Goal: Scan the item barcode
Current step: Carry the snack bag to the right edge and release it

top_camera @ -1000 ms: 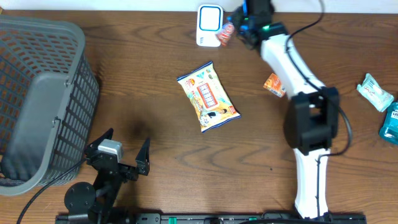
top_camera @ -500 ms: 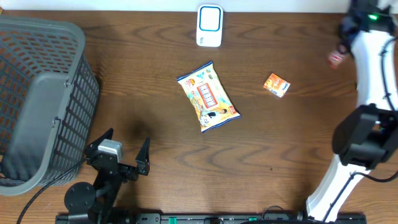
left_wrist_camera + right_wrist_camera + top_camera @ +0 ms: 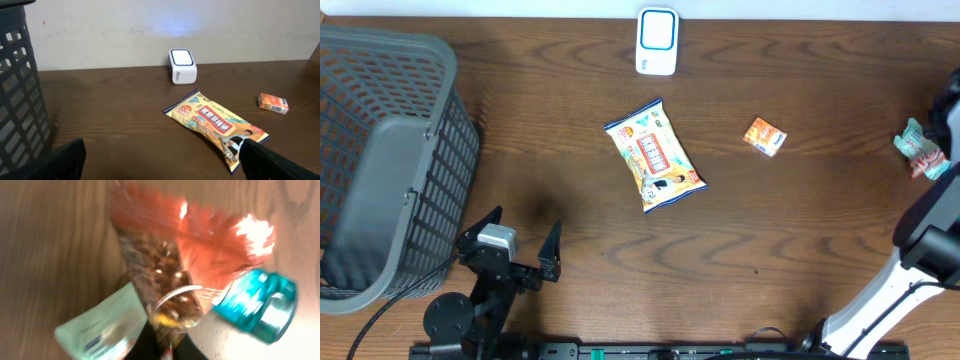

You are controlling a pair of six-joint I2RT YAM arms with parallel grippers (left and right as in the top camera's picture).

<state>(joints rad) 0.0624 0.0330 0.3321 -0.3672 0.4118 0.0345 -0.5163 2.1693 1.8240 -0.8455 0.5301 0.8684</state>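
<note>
The white and blue scanner stands at the back centre of the table, also seen in the left wrist view. My right gripper is shut on a red snack packet, which hangs blurred above a pale green packet and a teal item. From overhead, that pale green packet lies at the right edge, and the gripper there is mostly cut off. My left gripper stands open near the front left, with nothing between its fingers.
A grey mesh basket fills the left side. A yellow snack bag lies mid-table, with a small orange box to its right. The right arm rises along the right edge.
My right arm has swung from the scanner at the back to the table's right edge, carrying the red packet. The left arm has not moved.
</note>
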